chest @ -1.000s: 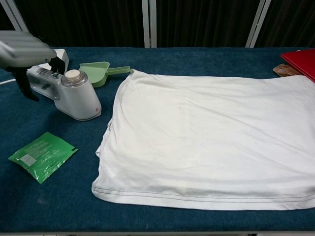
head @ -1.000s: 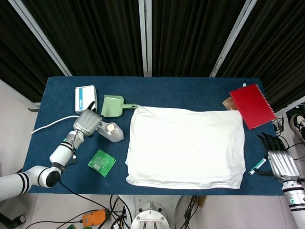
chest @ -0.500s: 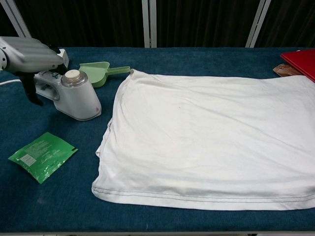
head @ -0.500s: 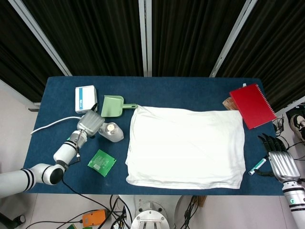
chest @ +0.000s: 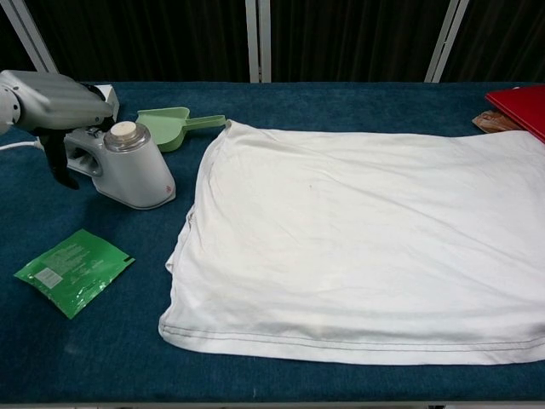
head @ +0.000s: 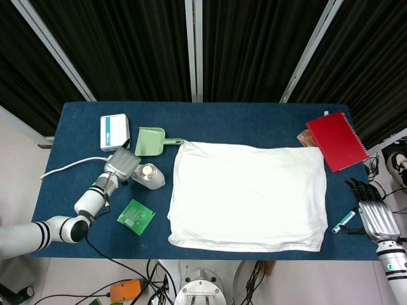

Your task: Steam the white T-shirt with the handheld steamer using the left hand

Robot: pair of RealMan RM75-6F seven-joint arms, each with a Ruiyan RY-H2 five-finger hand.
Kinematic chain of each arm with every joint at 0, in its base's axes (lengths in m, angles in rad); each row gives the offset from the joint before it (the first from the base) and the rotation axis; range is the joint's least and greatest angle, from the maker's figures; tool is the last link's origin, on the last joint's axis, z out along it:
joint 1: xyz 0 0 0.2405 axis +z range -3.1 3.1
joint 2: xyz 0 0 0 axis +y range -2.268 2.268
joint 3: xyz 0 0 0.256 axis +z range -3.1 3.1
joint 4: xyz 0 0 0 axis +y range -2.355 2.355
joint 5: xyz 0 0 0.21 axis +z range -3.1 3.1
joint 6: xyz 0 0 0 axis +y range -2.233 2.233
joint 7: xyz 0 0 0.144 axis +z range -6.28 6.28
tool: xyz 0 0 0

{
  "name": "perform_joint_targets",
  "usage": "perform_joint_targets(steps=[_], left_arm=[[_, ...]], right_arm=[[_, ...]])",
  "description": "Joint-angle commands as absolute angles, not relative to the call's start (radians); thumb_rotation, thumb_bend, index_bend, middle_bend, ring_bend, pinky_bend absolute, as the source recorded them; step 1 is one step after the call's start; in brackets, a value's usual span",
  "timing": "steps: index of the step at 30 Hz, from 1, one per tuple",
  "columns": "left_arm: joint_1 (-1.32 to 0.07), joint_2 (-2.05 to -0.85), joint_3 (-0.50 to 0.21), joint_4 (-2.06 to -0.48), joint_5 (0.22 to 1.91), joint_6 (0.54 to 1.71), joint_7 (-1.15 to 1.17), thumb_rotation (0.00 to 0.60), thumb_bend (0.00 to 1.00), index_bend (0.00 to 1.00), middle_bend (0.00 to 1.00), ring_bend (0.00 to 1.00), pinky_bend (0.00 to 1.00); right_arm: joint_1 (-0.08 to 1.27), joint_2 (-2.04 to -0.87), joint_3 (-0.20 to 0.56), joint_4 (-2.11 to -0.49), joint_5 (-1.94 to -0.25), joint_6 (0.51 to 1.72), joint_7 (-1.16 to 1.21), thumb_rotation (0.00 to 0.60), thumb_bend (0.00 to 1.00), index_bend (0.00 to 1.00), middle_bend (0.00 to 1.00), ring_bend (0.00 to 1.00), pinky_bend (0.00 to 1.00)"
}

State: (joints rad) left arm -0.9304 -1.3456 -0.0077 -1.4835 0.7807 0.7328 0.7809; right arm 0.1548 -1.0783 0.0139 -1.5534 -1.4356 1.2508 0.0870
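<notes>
The white T-shirt [head: 248, 194] [chest: 358, 247] lies spread flat across the middle and right of the blue table [head: 241, 117]. Left of it stands the grey-white handheld steamer [head: 147, 175] [chest: 128, 166], its round cap facing up. My left hand [head: 121, 164] [chest: 55, 102] lies over the steamer's rear handle, with its dark fingers [chest: 58, 160] hanging straight down on the handle's left side and no closed grip visible. My right hand [head: 375, 213] hangs off the table's right front corner, fingers apart and holding nothing; the chest view does not show it.
Behind the steamer lie a green dustpan [head: 152, 141] [chest: 170, 126] and a white box [head: 114, 131]. A green packet [head: 135, 216] [chest: 72, 270] lies in front of the steamer. A red notebook [head: 336, 140] sits at the far right, and a marker [head: 344, 221] by the right edge.
My left hand has shifted right and down onto the steamer's handle. The steamer, the T-shirt and my right hand have stayed put.
</notes>
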Motion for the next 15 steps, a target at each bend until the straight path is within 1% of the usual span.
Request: perform_joint_targets(steps=[1,7,10,14,15], left_arm=[[-0.945,-1.344,0.001,-1.484,0.753,0.72,0.772,0.6,0.04,0.54,0.61,0.48,0.0],[-0.975,-1.337,0.024,-1.49,0.699,0.712,0.778,0.6,0.08,0.54,0.61,0.48,0.0],[-0.991,-1.334,0.038,-1.494,0.665,0.71,0.785,0.6,0.11,0.54,0.63,0.5,0.0],[-1.011,-1.33,0.053,-1.497,0.62,0.703,0.783,0.6,0.21,0.59,0.68,0.55,0.0],[-1.015,-1.328,0.056,-1.499,0.612,0.701,0.779,0.6,0.22,0.6,0.69,0.56,0.0]], right_arm=[[0.155,-1.078,0.015,-1.554,-1.435,1.251,0.087,0.6,0.08,0.0,0.06,0.0,0.0],[0.157,-1.078,0.018,-1.554,-1.431,1.249,0.085,0.6,0.08,0.0,0.06,0.0,0.0],[0.158,-1.079,0.018,-1.554,-1.43,1.249,0.085,0.6,0.08,0.0,0.06,0.0,0.0],[0.157,-1.079,0.019,-1.555,-1.429,1.25,0.083,0.6,0.08,0.0,0.06,0.0,0.0],[0.157,-1.078,0.019,-1.555,-1.428,1.251,0.083,0.6,0.08,0.0,0.06,0.0,0.0]])
